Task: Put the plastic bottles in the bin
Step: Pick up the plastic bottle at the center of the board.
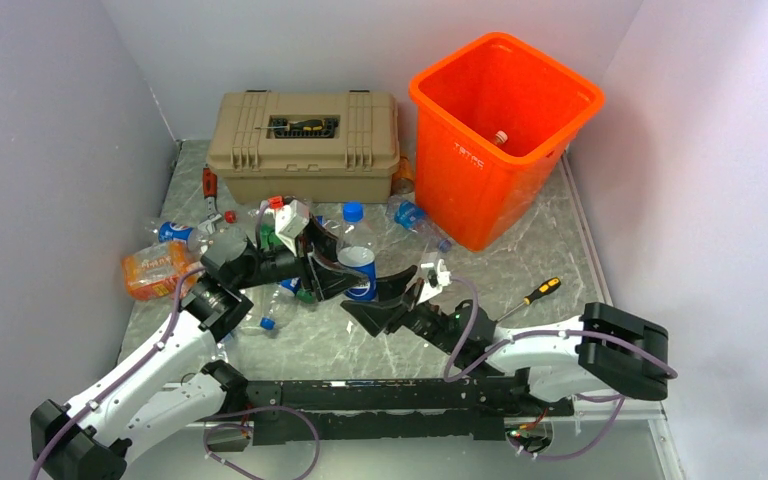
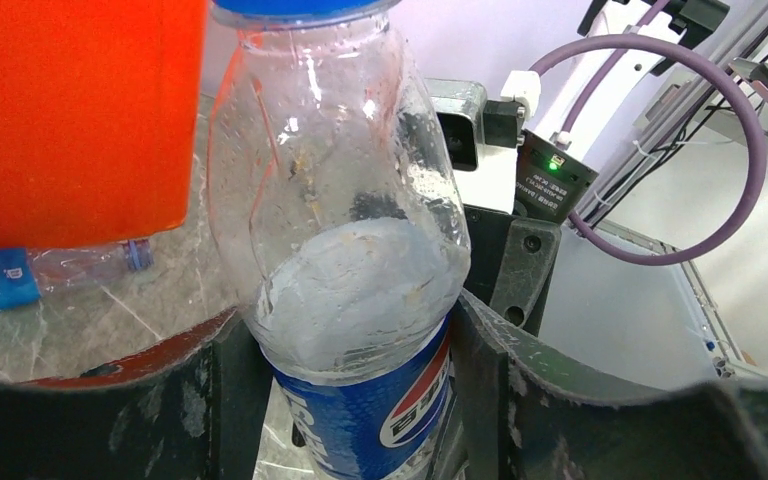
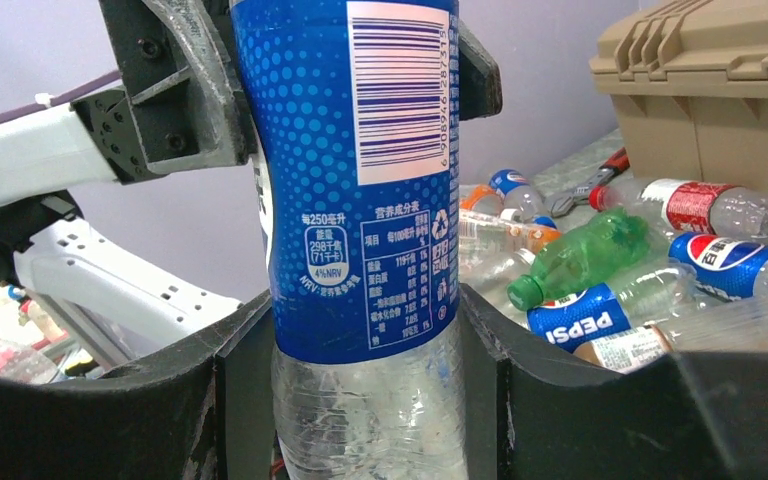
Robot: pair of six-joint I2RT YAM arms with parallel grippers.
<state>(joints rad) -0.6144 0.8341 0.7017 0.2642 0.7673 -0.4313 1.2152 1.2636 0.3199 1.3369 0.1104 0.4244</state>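
A clear Pepsi bottle (image 1: 358, 262) with a blue label and blue cap is held upright above the table between both grippers. My left gripper (image 1: 332, 275) is open around its label part (image 2: 360, 400). My right gripper (image 1: 392, 298) is shut on its clear lower part (image 3: 360, 400). The left gripper's fingers (image 3: 190, 90) show higher up on the same bottle. The orange bin (image 1: 480, 170) stands at the back right, with one white-capped bottle (image 1: 501, 137) inside. Several more bottles (image 1: 260, 240) lie at the left, among them a green one (image 3: 580, 255) and an orange-wrapped one (image 1: 155, 268).
A tan latched toolbox (image 1: 305, 145) stands at the back, left of the bin. A yellow-handled screwdriver (image 1: 540, 292) lies on the table at the right. One bottle (image 1: 415, 218) lies at the bin's foot. White walls close in both sides.
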